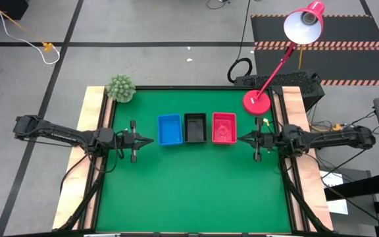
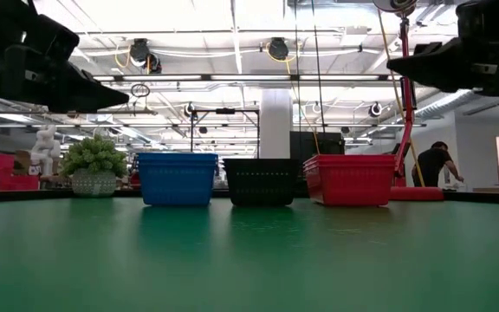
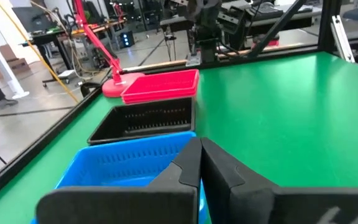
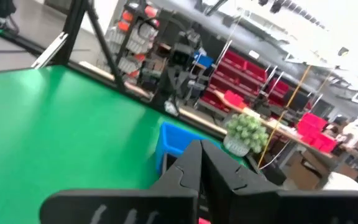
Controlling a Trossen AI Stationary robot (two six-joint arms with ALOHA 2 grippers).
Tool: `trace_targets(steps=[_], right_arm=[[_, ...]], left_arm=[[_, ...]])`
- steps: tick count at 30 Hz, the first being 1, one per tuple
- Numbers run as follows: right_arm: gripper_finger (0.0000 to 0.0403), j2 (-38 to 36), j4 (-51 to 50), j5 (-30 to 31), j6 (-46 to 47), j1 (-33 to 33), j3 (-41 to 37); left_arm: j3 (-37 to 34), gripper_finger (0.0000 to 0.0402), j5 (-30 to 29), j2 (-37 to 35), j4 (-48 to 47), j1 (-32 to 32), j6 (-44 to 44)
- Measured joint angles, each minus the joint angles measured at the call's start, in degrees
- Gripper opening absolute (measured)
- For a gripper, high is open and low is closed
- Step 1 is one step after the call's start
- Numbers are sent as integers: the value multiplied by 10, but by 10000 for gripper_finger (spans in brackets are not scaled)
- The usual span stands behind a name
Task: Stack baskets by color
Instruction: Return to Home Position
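Three baskets stand in a row on the green table toward its far side: a blue one (image 1: 170,129) on the left, a black one (image 1: 195,128) in the middle, a red one (image 1: 224,128) on the right. In the low view the blue (image 2: 177,178), black (image 2: 262,181) and red (image 2: 350,179) baskets rest on their bases. My left gripper (image 1: 151,140) hovers shut to the left of the blue basket, pointing level at it. My right gripper (image 1: 239,138) hovers shut to the right of the red basket. Both are empty.
A red desk lamp stands with its round base (image 1: 256,102) at the table's far right corner. A small green potted plant (image 1: 120,87) sits at the far left corner. The near half of the green table (image 1: 196,191) is bare. A person (image 2: 430,165) stands in the room behind.
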Motion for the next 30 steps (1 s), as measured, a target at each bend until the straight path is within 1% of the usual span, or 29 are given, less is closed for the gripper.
trace_targets(steps=[4, 9, 12, 18, 22, 26, 30], right_arm=[[0, -22, -3, -11, 0, -7, 0], [0, -46, -29, -11, 0, -6, 0], [0, -56, -41, -11, 0, -6, -1], [0, -82, -70, -11, 0, -6, -1], [0, -104, -95, -11, 0, -6, -1], [0, -128, -108, -11, 3, -6, -1], [0, -151, -134, -11, 6, -6, -2]], left_arm=[[0, 4, 7, 0, 0, 0, -5], [0, 8, 16, -2, -6, 0, -3], [0, 3, 17, -11, -7, 1, 1], [0, 9, 18, -43, -28, 1, -1], [0, 3, 18, -70, -45, 1, -1], [0, 10, 18, -96, -70, 1, -1], [0, 3, 18, -116, -92, 1, 3]])
